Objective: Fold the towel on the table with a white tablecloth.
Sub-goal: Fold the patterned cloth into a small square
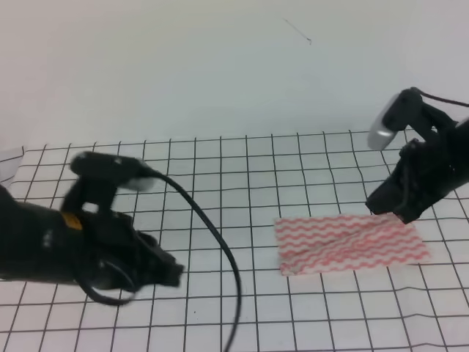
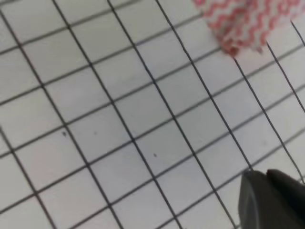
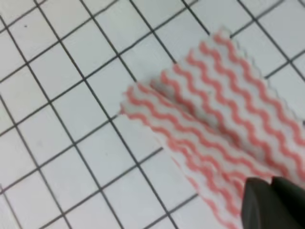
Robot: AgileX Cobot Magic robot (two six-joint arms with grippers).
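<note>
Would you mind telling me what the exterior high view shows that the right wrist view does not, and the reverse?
Only the exterior high view shows both arms, the left tool away from the towel, the right tool at its far edge, and the whole towel outline. Only the right wrist view shows a raised crease running along the towel and its scalloped edge up close. Both show the pink wavy-striped towel lying on the white tablecloth.

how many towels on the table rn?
1. The towel lies rumpled on the white tablecloth, right of centre, just below the right gripper. The arms hide some cloth, so another could be covered.
</note>
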